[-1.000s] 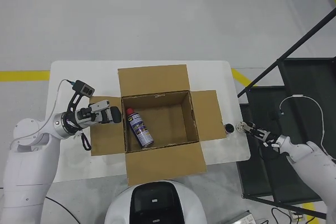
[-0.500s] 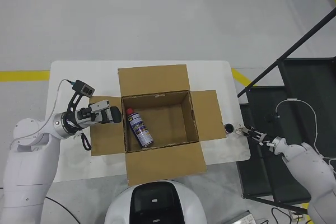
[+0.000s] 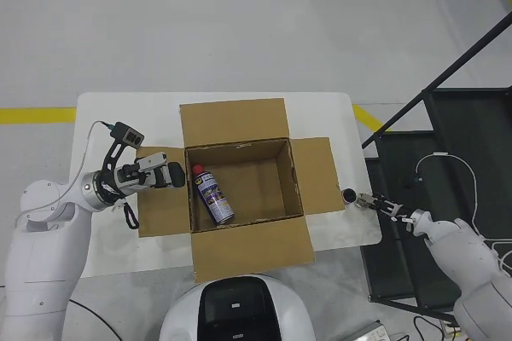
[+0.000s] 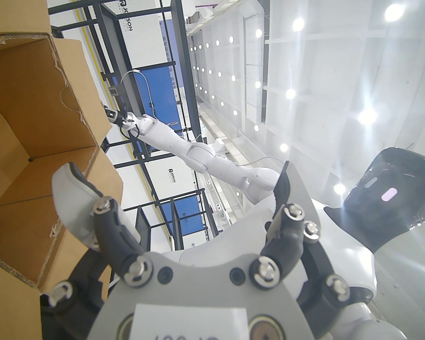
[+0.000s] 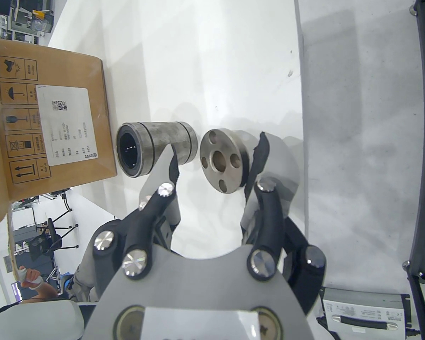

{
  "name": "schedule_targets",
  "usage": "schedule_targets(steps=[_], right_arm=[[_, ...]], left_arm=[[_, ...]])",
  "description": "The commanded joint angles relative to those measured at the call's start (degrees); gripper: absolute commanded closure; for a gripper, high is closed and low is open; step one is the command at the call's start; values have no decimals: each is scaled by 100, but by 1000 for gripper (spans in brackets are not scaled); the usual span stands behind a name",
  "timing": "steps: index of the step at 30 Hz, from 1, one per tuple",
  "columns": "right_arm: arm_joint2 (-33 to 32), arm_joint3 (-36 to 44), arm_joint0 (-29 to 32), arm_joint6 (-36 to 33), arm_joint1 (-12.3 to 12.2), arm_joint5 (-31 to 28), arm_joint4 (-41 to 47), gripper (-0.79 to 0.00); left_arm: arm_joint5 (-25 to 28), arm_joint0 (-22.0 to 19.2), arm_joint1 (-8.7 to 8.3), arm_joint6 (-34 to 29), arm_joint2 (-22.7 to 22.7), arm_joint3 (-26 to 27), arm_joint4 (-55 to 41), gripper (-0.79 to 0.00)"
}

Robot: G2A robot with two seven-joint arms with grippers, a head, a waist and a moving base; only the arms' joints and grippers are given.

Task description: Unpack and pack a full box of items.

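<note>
White table (image 3: 128,115), a brown cardboard box (image 3: 239,119) at its centre, four flaps folded out flat. Inside, a spray can (image 3: 213,194) lies along the 9 o'clock wall, red cap toward 12.

Over the 9 o'clock flap: left gripper (image 3: 164,169), spread wide, holding nothing.

At the table's 3 o'clock edge, just past that flap: right gripper (image 5: 216,159), low, parted and gripping nothing. One finger is in front of a steel sleeve (image 5: 152,150), the other beyond a steel flange (image 5: 221,164). The flange sits between them.

Step in hand, as I read it: let go of the flange, just set down on the table, and back away.
- Open the pads clear of the disc before backing away.
- Keep the near finger off the sleeve, which stands upright on its end.
- The table edge is near, so back away without dragging the disc.
- Smooth metal, probably heavy for its size; a gentle release seems wise.

Flange: dull grey disc lying face up, with a central bore and smaller holes around it.

Sleeve: standing upright at the flange's 9 o'clock. It is hollow with a dark bore, grooves ringing the mottled grey body. The two touch or nearly touch; cannot tell whether they are one piece.
</note>
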State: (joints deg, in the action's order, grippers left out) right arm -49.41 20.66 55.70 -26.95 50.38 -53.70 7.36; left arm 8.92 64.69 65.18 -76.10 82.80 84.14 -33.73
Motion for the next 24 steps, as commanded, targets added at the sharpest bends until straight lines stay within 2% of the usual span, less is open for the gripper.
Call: schedule_targets(steps=[1, 6, 11, 17, 20, 24], right_arm=[[-32, -81, -38, -14, 23, -53, 51, -459], [-191, -286, -125, -84, 2, -424, 240, -545], [-377, -193, -204, -48, -112, -430, 206, -785], [-911, 818, -12, 281, -452, -430, 69, -785], [-1370, 1767, 322, 539, -684, -430, -150, -785], [-2086, 3417, 1022, 998, -954, -430, -723, -785]], left_arm=[[0, 0, 0, 0, 0, 0, 0, -785], [0, 0, 0, 0, 0, 0, 0, -785], [0, 0, 0, 0, 0, 0, 0, -785], [0, 0, 0, 0, 0, 0, 0, -785], [0, 0, 0, 0, 0, 0, 0, -785], [0, 0, 0, 0, 0, 0, 0, -785]])
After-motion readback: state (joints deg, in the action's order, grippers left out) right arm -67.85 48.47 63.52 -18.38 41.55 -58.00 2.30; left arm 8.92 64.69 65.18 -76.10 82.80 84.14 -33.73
